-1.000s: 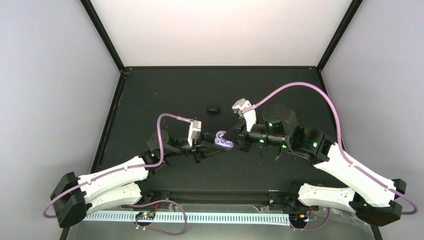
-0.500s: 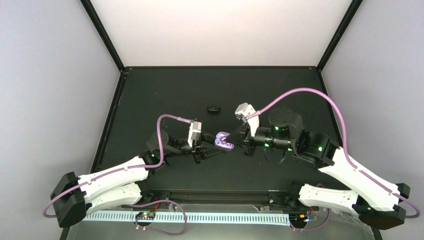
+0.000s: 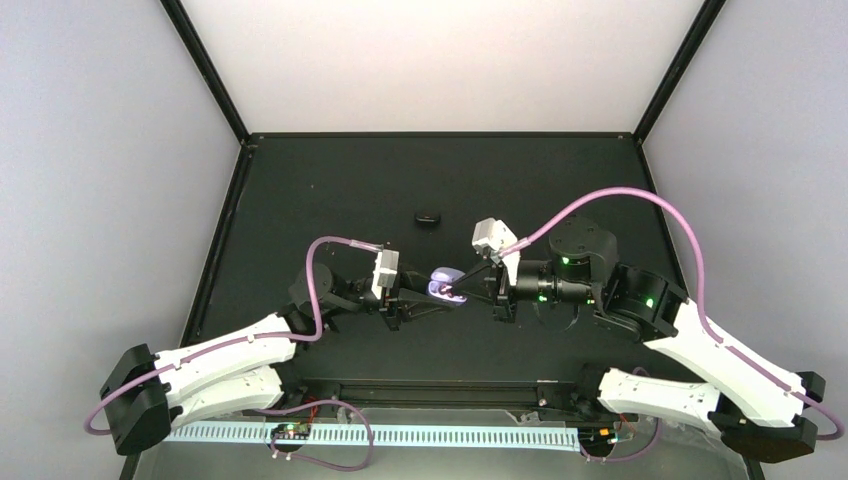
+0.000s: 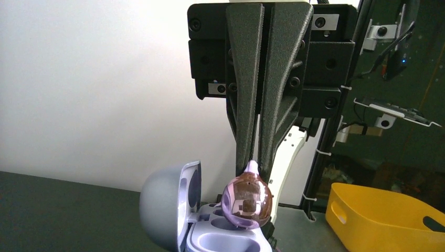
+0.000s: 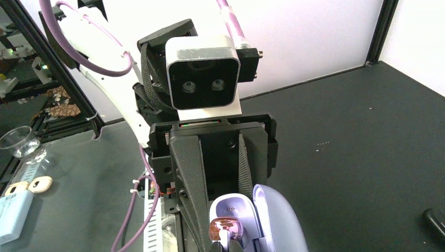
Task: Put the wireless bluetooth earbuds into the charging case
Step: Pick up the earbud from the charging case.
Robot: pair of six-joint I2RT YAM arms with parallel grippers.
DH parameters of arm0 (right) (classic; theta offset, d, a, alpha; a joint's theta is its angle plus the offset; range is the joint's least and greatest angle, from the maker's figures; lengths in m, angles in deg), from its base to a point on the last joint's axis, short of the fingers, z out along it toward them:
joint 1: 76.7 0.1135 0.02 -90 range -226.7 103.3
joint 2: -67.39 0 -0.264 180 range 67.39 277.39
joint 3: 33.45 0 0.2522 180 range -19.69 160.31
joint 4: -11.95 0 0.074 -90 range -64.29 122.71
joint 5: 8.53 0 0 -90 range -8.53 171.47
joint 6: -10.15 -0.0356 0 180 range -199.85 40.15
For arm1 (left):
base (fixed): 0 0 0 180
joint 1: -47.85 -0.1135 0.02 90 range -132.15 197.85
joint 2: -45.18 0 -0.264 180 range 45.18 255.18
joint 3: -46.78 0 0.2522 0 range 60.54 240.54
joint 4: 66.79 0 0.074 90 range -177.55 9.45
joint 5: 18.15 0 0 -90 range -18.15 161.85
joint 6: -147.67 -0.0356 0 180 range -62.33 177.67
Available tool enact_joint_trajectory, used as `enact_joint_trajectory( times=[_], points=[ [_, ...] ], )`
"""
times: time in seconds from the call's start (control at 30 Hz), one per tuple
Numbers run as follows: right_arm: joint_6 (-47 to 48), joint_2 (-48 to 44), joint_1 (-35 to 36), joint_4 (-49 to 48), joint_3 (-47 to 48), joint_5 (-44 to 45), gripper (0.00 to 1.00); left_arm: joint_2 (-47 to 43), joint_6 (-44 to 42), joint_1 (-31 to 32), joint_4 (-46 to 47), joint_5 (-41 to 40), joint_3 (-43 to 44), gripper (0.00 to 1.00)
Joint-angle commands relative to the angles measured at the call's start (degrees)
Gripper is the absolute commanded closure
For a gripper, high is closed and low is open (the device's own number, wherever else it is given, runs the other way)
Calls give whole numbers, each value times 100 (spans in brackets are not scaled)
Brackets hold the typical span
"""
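The black tabletop [image 3: 330, 190] fills the floor of the booth, with pale walls on three sides. Both white arms reach in from the near edge and meet a little in front of its centre: the left arm [image 3: 225, 350] from the left, the right arm [image 3: 700, 340] from the right, each trailing a mauve cable.

Out past the booth, in the left wrist view, a yellow bin [image 4: 383, 220] sits low on the right.

The left jaws are clenched on the charging case [image 4: 210, 231], gripping its base from below and behind. It is held between the two arms with its lid swung open. The domed lavender lid stands up on the left of the left wrist view, and the base shows its wells facing up.

The right jaws point left toward the case, their dark fingers [image 4: 244, 105] squeezed nearly together and pinching the thin stem of one earbud [image 4: 247, 203].

A small black oval piece [image 3: 428, 217] lies alone on the tabletop, farther back and well apart from both arms.

The earbud is a glossy, pinkish-mauve bulb. It hangs from the fingertips with its lower end at the rim of a well in the case base. I can't tell if it touches the well.
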Motion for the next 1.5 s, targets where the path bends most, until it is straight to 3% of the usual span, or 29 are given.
enact_joint_trajectory(
  times=[0.0,0.43,1.47],
  points=[
    [260,72,-20,117,238,-133,99,-98,-202,54,232,129,25,99],
    [308,293,-12,306,486,35,99,-85,-253,109,127,133,65,98],
    [-163,127,41,-218,39,-142,99,-146,-175,187,188,-92,156,99]
  ],
)
